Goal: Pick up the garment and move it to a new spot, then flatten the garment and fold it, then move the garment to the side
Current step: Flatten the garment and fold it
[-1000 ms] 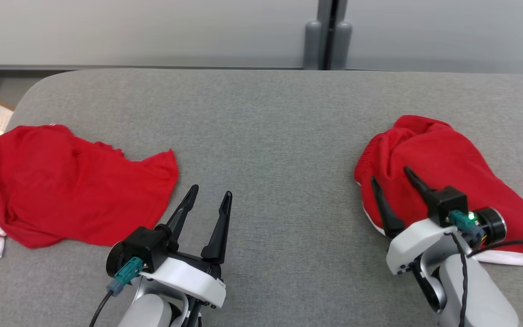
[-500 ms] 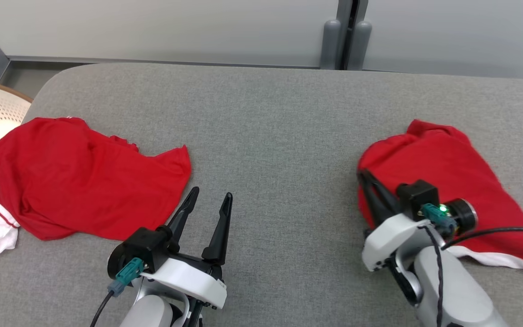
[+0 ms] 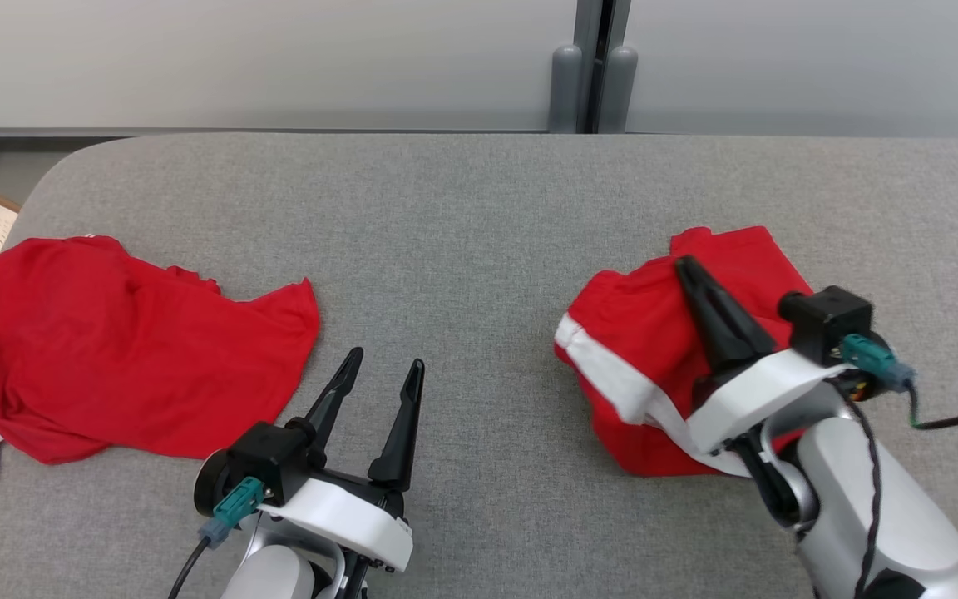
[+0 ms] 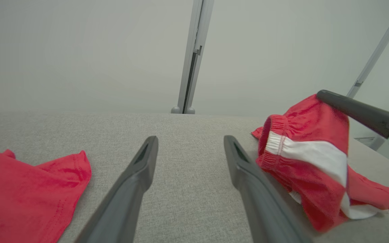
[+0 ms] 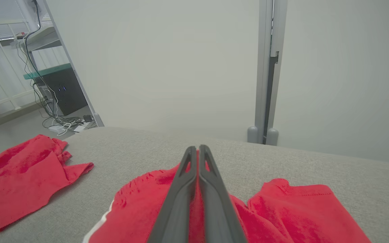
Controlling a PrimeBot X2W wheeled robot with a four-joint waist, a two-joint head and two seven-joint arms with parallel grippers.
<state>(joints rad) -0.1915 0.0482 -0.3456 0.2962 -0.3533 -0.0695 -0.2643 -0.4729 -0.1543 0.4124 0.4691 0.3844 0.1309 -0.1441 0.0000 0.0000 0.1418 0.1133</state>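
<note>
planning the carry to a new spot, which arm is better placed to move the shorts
Right: the right fingers are shut on the red shorts; the left fingers stand open above bare table.

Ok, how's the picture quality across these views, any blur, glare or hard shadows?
Head view: even soft light, sharp, only faint shadow under the red garment. Left wrist view: the left pincer blurs toward the bottom edge. Right wrist view: wall looks pale and hazy, no glare.
</note>
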